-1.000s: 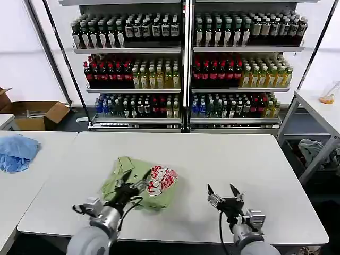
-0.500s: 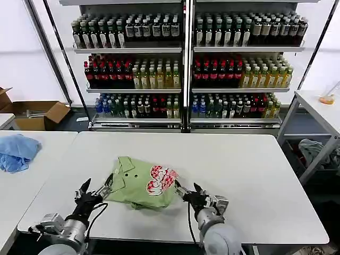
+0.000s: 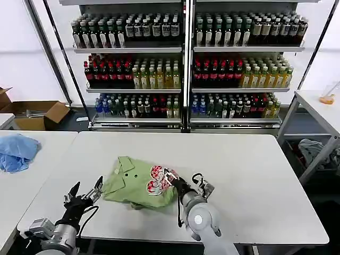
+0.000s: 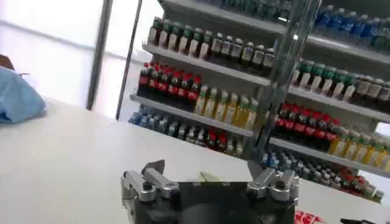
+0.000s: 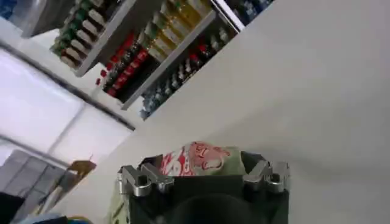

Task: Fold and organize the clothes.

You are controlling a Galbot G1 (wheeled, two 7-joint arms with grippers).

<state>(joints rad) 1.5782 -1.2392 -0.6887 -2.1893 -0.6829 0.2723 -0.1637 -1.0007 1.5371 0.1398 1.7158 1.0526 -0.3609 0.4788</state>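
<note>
Right gripper (image 3: 183, 183), jaws spread wide, is right at the polo shirt (image 3: 133, 183)'s 3 o'clock edge; left gripper (image 3: 84, 192) waits open at 9. Looks like fold setup, next it needs a pinch on that hem.

Shirt (image 3: 133, 183): lt green w/ red-white checked, pink print. Counter (image 3: 255, 175): white. Cloth (image 3: 17, 151): lt blue. Box (image 3: 37, 114): brown. Pincers: black, silver.

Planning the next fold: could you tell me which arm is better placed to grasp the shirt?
The right: its open pincer is at the polo shirt beside the print, while the left pincer, also open, hovers clear of the shirt's edge.
</note>
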